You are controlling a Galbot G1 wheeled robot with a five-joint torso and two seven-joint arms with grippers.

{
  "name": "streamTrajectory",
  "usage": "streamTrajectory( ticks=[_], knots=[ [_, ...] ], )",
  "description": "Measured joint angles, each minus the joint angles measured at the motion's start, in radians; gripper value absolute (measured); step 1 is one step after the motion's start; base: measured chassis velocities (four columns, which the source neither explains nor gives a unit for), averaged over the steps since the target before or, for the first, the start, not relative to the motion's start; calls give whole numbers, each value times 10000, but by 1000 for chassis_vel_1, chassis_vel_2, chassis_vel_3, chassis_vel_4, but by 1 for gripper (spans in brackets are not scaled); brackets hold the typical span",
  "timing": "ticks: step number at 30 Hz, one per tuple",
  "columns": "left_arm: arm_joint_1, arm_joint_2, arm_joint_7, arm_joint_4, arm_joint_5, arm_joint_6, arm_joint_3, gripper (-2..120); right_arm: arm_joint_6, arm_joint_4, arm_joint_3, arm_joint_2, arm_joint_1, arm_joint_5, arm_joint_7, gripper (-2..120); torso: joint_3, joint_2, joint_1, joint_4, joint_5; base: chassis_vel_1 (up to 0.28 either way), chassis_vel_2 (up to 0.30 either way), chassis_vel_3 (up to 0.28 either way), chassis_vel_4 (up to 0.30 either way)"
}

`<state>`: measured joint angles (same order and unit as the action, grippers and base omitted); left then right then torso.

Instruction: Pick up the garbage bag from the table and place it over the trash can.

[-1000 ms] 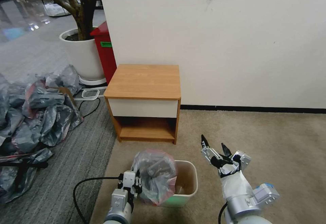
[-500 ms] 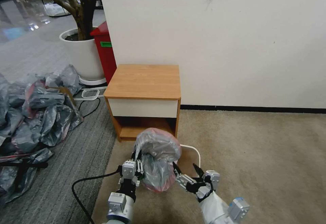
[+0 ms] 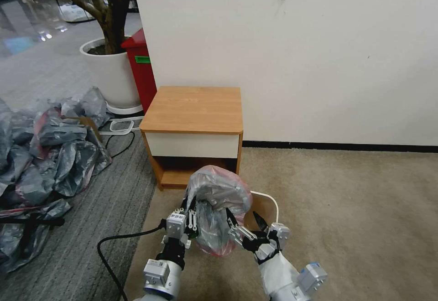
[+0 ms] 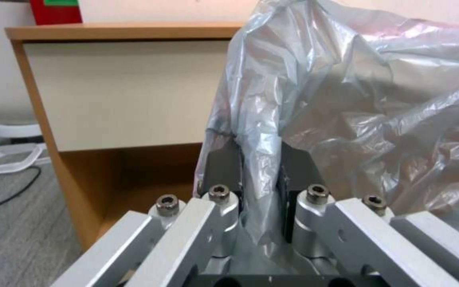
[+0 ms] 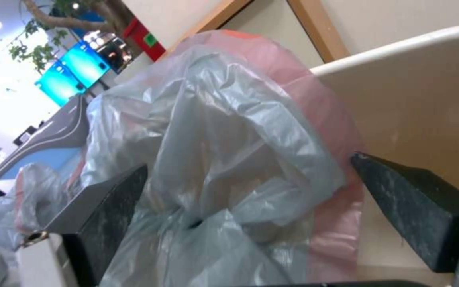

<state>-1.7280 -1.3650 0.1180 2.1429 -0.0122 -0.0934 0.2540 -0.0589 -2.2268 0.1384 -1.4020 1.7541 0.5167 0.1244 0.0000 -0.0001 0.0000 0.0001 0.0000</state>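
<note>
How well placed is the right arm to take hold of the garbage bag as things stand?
Probably well. The right gripper has its jaws open with a fold of the garbage bag between them, nothing in the way. The left gripper is shut on the bag's other side, to the left of the trash can.

No words, brands or numbers can be read anywhere; the green label (image 3: 142, 59) on the red bin (image 3: 141, 70), far left beside the wall, is too small to make out; the bright blue screens (image 5: 75, 67) far behind the garbage bag (image 5: 219, 159) show nothing legible.
</note>
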Motion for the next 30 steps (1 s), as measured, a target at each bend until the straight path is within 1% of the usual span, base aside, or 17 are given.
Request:
streamTrajectory(
  ticks=[1,2,4,6,7,9,10,12,13,16,17,20,21,25,26,28,30],
  knots=[
    [-4,-7,-20,4,-7,-5,-4,9,-11,28,-20,-34,-72,-1,71,96,0,0,0,-1,0,0,0,0,0],
    [-11,-24,-32,15,-51,-4,-19,9,-17,72,-36,-75,-171,-2,163,91,0,0,0,0,0,0,0,0,0],
    [-13,-34,-33,24,-113,-3,-27,9,-18,95,-37,-87,-215,-1,187,88,0,0,0,0,0,0,0,0,0],
    [-21,-63,-26,36,-346,59,-58,9,-16,122,-35,-95,-245,3,192,78,0,0,0,0,0,0,0,0,0],
    [-21,-63,-26,36,-346,59,-58,9,-16,122,-35,-95,-245,3,192,78,0,0,0,0,0,0,0,0,0],
    [-24,-85,-10,41,-599,143,-86,9,0,151,-35,-91,-243,2,186,65,0,0,0,0,0,0,0,0,0],
    [-24,-85,-10,41,-599,143,-86,9,0,151,-35,-91,-243,2,186,65,0,0,0,0,0,0,0,0,0],
    [-14,-94,7,41,-797,194,-122,9,27,180,-33,-91,-243,-12,178,55,0,0,0,-1,0,0,0,0,0],
    [-14,-94,7,41,-797,194,-122,9,27,180,-33,-91,-243,-12,178,55,0,0,0,-1,0,0,0,0,0],
    [-5,-127,31,42,-969,257,-171,9,122,195,-8,-81,-233,-89,171,42,0,0,-1,-1,0,0,0,0,0],
    [-5,-127,31,42,-969,257,-171,9,122,195,-8,-81,-233,-89,171,42,0,0,-1,-1,0,0,0,0,0],
    [3,-155,39,41,-1004,272,-204,9,173,196,39,-64,-267,-220,170,25,0,0,0,-1,0,0,0,0,0],
    [3,-155,39,41,-1004,272,-204,9,173,196,39,-64,-267,-220,170,25,0,0,0,-1,0,0,0,0,0],
    [4,-161,58,18,-1006,295,-178,9,248,-11,86,-35,-283,-644,199,7,0,1,0,-1,1,0,0,0,0],
    [4,-161,58,18,-1006,295,-178,9,248,-11,86,-35,-283,-644,199,7,0,1,0,-1,1,0,0,0,0],
    [1,-161,65,6,-1008,302,-137,9,218,-329,178,8,-270,-872,220,0,0,1,0,-1,0,0,0,0,0],
    [-1,-165,67,6,-1012,303,-126,9,144,-488,231,33,-295,-924,244,0,0,1,0,-1,1,0,0,0,0]
  ],
)
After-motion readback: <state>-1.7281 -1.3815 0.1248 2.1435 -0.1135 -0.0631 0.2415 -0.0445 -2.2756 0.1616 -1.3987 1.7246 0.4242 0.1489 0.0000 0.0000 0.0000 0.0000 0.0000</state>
